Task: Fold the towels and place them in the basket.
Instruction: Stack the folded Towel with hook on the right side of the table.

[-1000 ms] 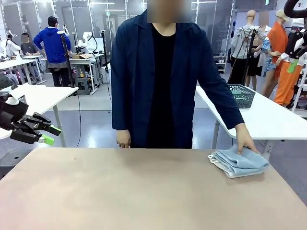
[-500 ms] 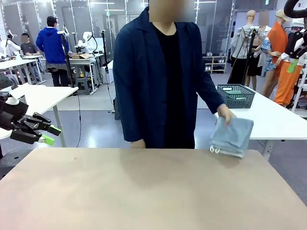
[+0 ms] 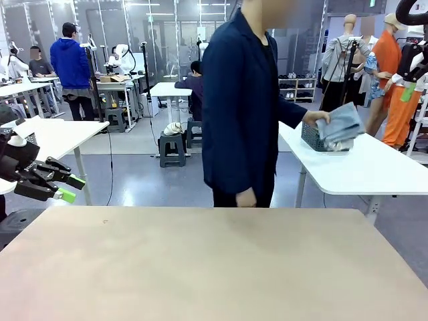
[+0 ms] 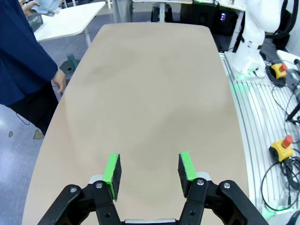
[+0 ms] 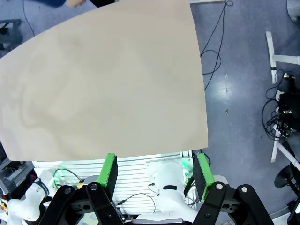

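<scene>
Person's hand [image 3: 317,118] w/ blue towel [image 3: 341,125] over basket [image 3: 310,136]; both grippers' jaws spread, empty.

Bare table [image 3: 214,267], unobstructed throughout

No legible text, labels, brands or nos. anywhere in these views. Nothing printed on the tan table [image 3: 200,261], & nothing readable on the bkgd tables or gear; anything there is too small/blurred to make out.
</scene>
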Robot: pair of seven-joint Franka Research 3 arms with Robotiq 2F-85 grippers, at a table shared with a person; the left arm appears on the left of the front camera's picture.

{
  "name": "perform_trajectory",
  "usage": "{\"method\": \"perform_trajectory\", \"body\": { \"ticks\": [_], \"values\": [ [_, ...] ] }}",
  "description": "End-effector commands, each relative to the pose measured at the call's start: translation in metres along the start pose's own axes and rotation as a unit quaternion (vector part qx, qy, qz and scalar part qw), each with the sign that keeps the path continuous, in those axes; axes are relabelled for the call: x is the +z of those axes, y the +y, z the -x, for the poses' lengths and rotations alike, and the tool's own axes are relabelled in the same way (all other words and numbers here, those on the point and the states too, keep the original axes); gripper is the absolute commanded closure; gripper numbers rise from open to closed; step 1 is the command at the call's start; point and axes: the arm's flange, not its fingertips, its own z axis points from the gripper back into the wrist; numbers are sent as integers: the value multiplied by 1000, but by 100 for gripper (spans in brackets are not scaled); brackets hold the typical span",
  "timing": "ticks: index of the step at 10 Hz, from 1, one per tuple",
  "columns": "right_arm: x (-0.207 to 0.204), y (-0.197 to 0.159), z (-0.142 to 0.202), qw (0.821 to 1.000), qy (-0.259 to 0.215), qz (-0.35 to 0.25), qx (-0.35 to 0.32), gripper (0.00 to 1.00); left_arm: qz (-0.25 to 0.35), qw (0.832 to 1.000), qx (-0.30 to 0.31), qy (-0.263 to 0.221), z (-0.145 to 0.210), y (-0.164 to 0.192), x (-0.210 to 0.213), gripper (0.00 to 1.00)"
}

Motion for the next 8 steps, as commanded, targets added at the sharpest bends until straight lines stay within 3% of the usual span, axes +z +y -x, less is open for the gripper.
{"method": "perform_trajectory", "body": {
  "ticks": [1, 8],
  "values": [
    [1, 0, -1, 1000, -1, -10, 6, 19, 2, 1000, -3, -9, -1, -1, 1, 37],
    [1, 0, -1, 1000, -1, -10, 6, 19, 2, 1000, -3, -9, -1, -1, 1, 37]
  ]
}}
